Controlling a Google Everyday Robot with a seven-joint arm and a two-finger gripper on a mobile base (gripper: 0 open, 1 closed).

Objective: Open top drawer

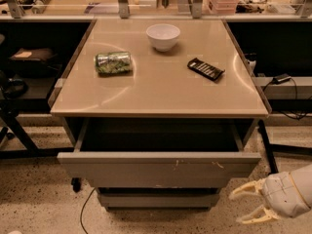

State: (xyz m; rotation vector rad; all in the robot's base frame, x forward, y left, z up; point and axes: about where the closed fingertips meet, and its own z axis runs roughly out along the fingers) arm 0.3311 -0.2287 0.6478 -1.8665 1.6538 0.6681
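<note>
top drawer (146, 169) standing open, grey front sticking out past worktop (161, 89) edge, dark inside. sits up and left of jaws, right corner near upper finger, not touching. gripper (238, 208) low at bottom right over speckled floor (39, 199); jaws spread wide, released, nothing between them, touching nothing. narrower drawer front (158, 199) just left of jaws. way up and left on worktop: green can (113, 62) on its side, white bowl (163, 35), dark flat packet (205, 69).

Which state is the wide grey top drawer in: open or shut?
Open: the wide grey top drawer juts forward, its dark inside exposed. The gripper sits lower right, apart.
</note>
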